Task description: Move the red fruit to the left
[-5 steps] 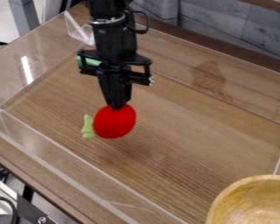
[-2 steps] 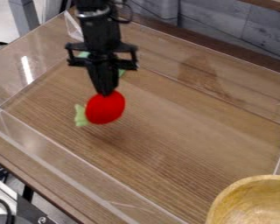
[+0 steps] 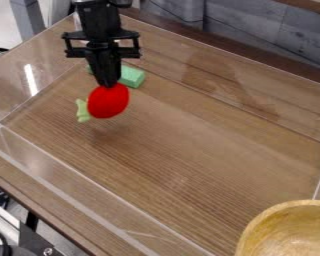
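Gripper (image 3: 107, 82) pinched shut on the red fruit (image 3: 109, 103) directly beneath it. Fruit appears well leftward; placement and release remain.

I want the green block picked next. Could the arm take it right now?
Probably not yet: the fingers are shut on the red fruit, though the green block lies uncovered close by.

bench (image 3: 216, 140): brown wood with long stripes, mostly bare
clear walls (image 3: 43, 190): see-through sides that stand up along the edges of the bench
green block (image 3: 132, 76): small and flat, lies on the wood near the far left side
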You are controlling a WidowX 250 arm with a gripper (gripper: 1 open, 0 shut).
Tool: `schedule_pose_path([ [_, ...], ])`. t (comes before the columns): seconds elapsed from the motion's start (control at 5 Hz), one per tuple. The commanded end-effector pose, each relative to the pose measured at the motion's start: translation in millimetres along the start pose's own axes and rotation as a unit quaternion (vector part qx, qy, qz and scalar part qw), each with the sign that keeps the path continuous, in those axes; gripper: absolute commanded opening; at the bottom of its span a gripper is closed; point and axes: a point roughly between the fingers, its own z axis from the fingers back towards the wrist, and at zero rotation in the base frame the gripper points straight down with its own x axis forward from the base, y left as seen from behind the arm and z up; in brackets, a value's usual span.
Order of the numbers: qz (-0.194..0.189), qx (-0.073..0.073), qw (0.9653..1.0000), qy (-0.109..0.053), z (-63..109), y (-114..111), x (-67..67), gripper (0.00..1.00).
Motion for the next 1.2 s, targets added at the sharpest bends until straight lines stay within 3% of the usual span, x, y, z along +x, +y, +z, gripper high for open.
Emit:
schedule_pose_path([
  [0.0,-0.013,0.006,0.9997,-0.02,10.3,6,12.0,0.0],
  [0.4,-0.011,0.004,0.9999,-0.01,-12.8,4,5.4,0.0],
  [0.8,-0.034,0.0,0.9994,-0.004,-18.8,3,29.0,0.0],
  [1.0,-0.022,-0.004,0.9997,-0.001,-15.0,7,24.6,0.0],
])
